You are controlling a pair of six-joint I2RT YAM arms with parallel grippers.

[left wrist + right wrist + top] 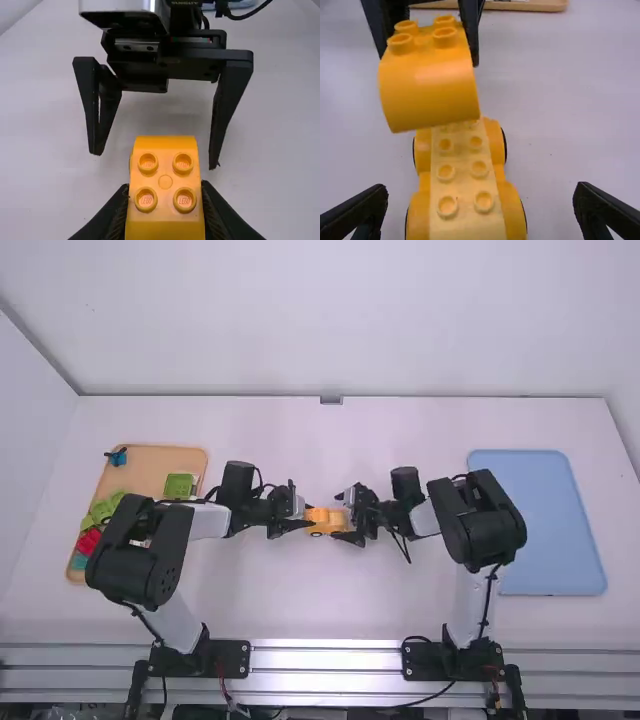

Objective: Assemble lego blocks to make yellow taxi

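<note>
"How do your grippers stand?"

"Your left gripper (pixel 164 189) clamps the yellow four-stud block (pixel 165 181); your right gripper (pixel 481 192) stands spread around the wheeled yellow base (pixel 462 182)."

"Your progress?"

"Base looks assembled; your block, above it, seems unseated. Pressing it on remains."

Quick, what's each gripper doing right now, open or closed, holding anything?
Left gripper: closed on the yellow four-stud block.
Right gripper: open, holding nothing, with the yellow wheeled base between its spread fingers.
</note>
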